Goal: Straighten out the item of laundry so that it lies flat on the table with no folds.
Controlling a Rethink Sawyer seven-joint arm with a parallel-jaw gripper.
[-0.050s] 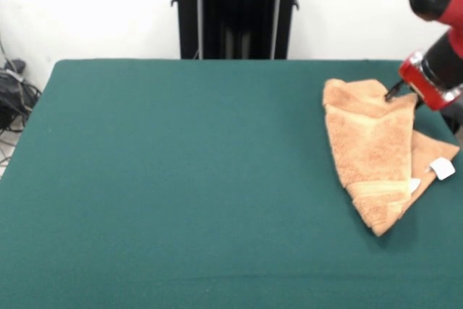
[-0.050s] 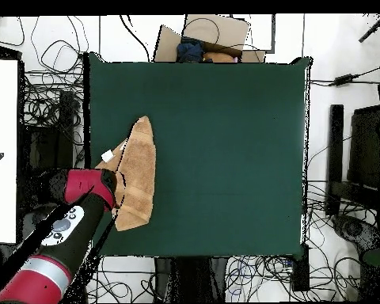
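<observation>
A light orange-tan terry-cloth towel (image 1: pixel 376 150) lies folded on the large rectangular counter with the dark green cloth-like top (image 1: pixel 181 179). In the front view it sits near the counter's right edge, toward the far half, well apart from the bare middle. The cloth is doubled over into a long, tapering shape: wide at the far end, narrowing to a blunt point at the near end. A woven border band crosses the upper layer close to that point. A second layer sticks out from beneath on the right side, and a small white tag (image 1: pixel 441 168) stands at its edge.

The red and black arm (image 2: pixel 55 245) reaches in from the counter's side, and its gripper (image 1: pixel 393 92) touches the towel at the far right corner of the fold. The tips are dark and mostly hidden against the cloth and the red wrist, but the gripper is open, its fingers apart; just how wide, and whether it is pinching the fabric, cannot be told.

In the overhead view the towel (image 2: pixel 136 176) runs lengthwise along the counter's left edge, with the tag (image 2: pixel 108 155) on its outer side.
</observation>
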